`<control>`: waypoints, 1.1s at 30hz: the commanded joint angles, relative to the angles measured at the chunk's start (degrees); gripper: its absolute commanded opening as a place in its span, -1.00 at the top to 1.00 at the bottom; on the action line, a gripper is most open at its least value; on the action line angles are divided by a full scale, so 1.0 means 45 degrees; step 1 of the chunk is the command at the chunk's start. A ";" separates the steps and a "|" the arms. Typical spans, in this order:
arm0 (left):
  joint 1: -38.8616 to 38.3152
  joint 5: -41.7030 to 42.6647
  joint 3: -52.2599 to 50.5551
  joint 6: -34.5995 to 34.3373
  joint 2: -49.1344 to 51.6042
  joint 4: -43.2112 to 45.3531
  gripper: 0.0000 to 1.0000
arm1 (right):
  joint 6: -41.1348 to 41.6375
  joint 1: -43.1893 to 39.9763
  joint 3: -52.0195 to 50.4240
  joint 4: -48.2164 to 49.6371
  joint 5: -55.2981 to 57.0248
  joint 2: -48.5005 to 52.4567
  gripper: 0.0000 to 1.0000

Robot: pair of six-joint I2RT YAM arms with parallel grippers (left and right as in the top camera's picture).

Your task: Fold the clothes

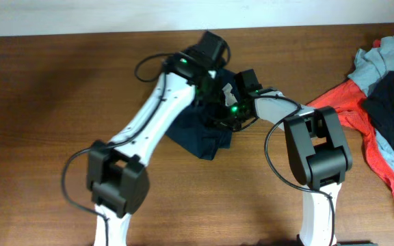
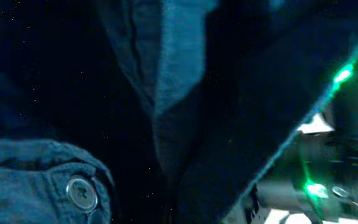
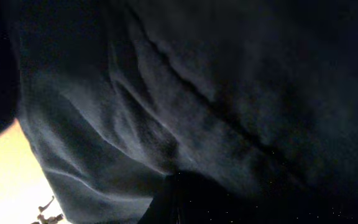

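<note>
Left gripper (image 1: 213,68) is raised and right gripper (image 1: 233,97) is down on the navy shorts (image 1: 197,135) at mid-table (image 1: 46,102). The right is closed; whether the left is wide or closed cannot be told, as cloth fills both wrist views. A waistband button (image 2: 81,193) shows in the left wrist view. The shorts lie bunched, so progress is judged early — no finished fold shows. Still to do: this garment, then the pile of red, grey and dark clothes (image 1: 388,102) at the right edge.
</note>
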 commanded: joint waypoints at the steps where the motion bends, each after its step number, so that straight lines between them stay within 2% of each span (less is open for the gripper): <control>1: -0.0306 0.0287 0.0209 -0.0223 0.0656 -0.0131 0.93 | -0.0602 -0.0146 -0.0136 -0.0355 0.0126 -0.0695 0.78; 5: -0.0296 0.0092 0.0238 -0.0219 0.0612 -0.0257 0.93 | -0.0719 -0.0821 -0.0126 -0.1268 0.1438 -0.1991 0.59; 10: -0.0325 0.0146 0.0233 -0.0223 0.0617 -0.0359 0.92 | -0.0661 -0.2040 -0.0126 -0.2997 0.4153 -0.4391 0.54; 11: -0.0355 0.0141 0.0233 -0.0223 0.0622 -0.0321 0.85 | -0.0661 -0.2268 -0.0126 -0.3245 0.4498 -0.4760 0.53; 12: -0.0408 0.0141 0.0233 -0.0223 0.0646 -0.0272 0.73 | -0.0661 -0.2443 -0.0126 -0.3390 0.4585 -0.5003 0.53; 13: -0.0510 0.0136 0.0228 -0.0219 0.0670 -0.0214 0.39 | -0.0661 -0.2691 -0.0126 -0.3526 0.4571 -0.5270 0.53; 15: -0.0724 0.0136 0.0223 -0.0209 0.0695 -0.0117 -0.05 | -0.0661 -0.2905 -0.0126 -0.3614 0.4575 -0.5435 0.53; 16: -0.0811 0.0141 0.0223 -0.0175 0.0695 -0.0078 -0.44 | -0.0661 -0.2997 -0.0126 -0.3638 0.4566 -0.5455 0.53; 17: -0.0889 0.0141 0.0262 -0.0170 0.0690 -0.0063 -0.57 | -0.0665 -0.3036 -0.0126 -0.3696 0.4575 -0.5455 0.53; 18: -0.0952 0.0243 0.0423 -0.0165 0.0690 -0.0087 -0.61 | -0.0665 -0.3084 -0.0126 -0.3769 0.4575 -0.5455 0.53; 23: -0.0908 0.0646 0.2025 0.0248 0.0685 -0.1355 -0.62 | -0.0816 -0.3084 -0.0126 -0.3750 0.4585 -0.5455 0.53; 26: -0.0539 -0.1195 0.3638 0.0359 0.0685 -0.2817 -0.63 | -0.0821 -0.3094 -0.0126 -0.3696 0.4566 -0.5455 0.53; 27: -0.0204 -0.2205 0.4167 0.0359 0.0685 -0.3366 -0.62 | -0.1472 -0.3094 -0.0126 -0.3390 0.3993 -0.5455 0.66; 28: 0.0068 -0.2565 0.4240 0.0359 0.0685 -0.3502 -0.56 | -0.2176 -0.3065 -0.0126 -0.3007 0.3094 -0.5455 0.74; 30: 0.0947 -0.2404 0.4114 0.0330 0.0782 -0.3657 -0.12 | -0.2463 -0.2866 -0.0131 -0.2244 0.1982 -0.5455 0.92; 31: 0.1477 -0.1914 0.4002 0.0306 0.0894 -0.3648 0.13 | -0.2453 -0.2594 -0.0131 -0.1734 0.1739 -0.5450 0.92; 33: 0.2195 -0.0913 0.3750 0.0311 0.1156 -0.3419 0.26 | -0.2433 -0.2157 -0.0131 -0.1146 0.1768 -0.5450 0.92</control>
